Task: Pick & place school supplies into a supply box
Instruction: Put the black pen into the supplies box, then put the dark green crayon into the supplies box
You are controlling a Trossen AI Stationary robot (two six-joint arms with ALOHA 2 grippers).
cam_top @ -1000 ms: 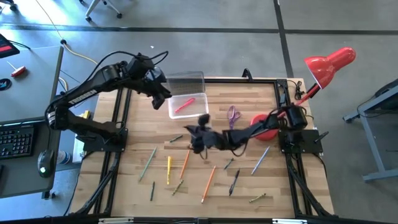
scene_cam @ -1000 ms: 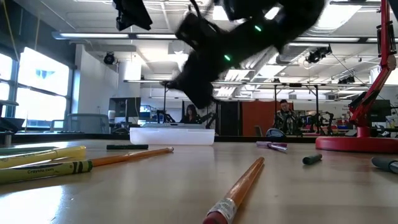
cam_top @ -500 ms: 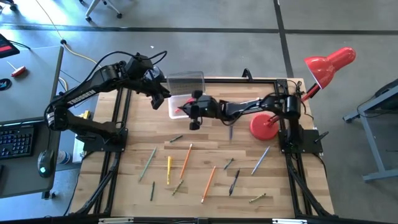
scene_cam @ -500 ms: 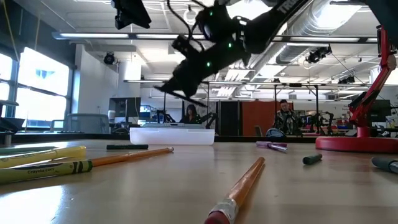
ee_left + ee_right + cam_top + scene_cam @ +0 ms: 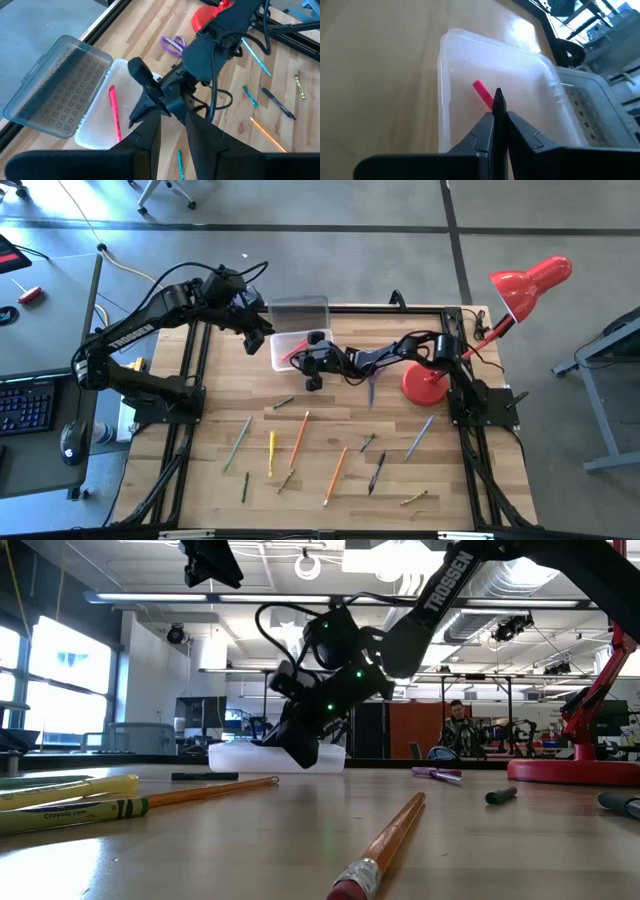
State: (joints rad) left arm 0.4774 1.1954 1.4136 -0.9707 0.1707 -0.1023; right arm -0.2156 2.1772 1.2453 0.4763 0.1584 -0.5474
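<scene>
The clear supply box (image 5: 300,348) stands at the table's far side, its greyish lid (image 5: 298,310) swung open behind it. A pink marker (image 5: 115,112) lies inside. My right gripper (image 5: 500,116) hangs low over the box (image 5: 470,65), shut on a thin black pen. My left gripper (image 5: 172,135) waits high above the box's left end (image 5: 257,332), open, with nothing between its fingers. The purple scissors (image 5: 172,44) lie flat right of the box. Orange, yellow and green pencils (image 5: 298,436) and dark pens (image 5: 377,472) lie flat on the near half. My right gripper pinches the black pen between its two fingers. The pen's pointed end (image 5: 498,97) pokes forward past the fingertips; the fingers hide the rest. The fingers slant down from the table's right side. The pen is clear of the table, above the box's open tray.
A red desk lamp stands with its base (image 5: 425,383) at the far right and its head (image 5: 530,285) beyond the table edge. A light-blue pencil (image 5: 418,436) lies near the base. People sit in the room behind (image 5: 457,725).
My right gripper has gone from the table's middle toward the far edge and the box, carrying the black pen. It has come down low over the tray and tipped and rolled on the way.
</scene>
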